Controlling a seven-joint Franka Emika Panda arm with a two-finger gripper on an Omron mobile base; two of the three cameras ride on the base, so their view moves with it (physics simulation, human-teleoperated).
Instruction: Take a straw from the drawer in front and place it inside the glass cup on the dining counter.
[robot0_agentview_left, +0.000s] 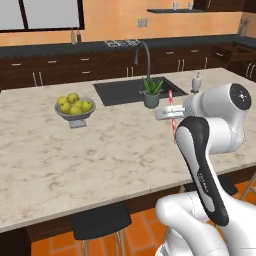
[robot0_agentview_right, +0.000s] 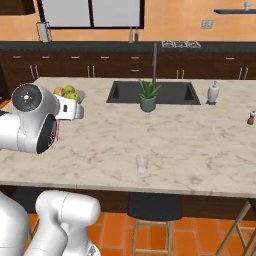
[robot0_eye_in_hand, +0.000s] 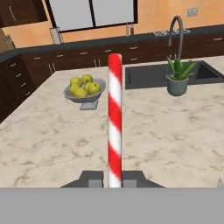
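Half done, I'd say: the two-finger gripper (robot0_eye_in_hand: 114, 178) is clamped on the thin red-and-white striped straw (robot0_eye_in_hand: 114, 118), which stands upright above the beige marble-look dining counter (robot0_agentview_right: 200, 135). So the pickup is sorted. What's left is carrying it over to the small clear glass cup (robot0_agentview_right: 142, 163), sitting near the counter's front edge well apart from the gripper, and dropping it in.
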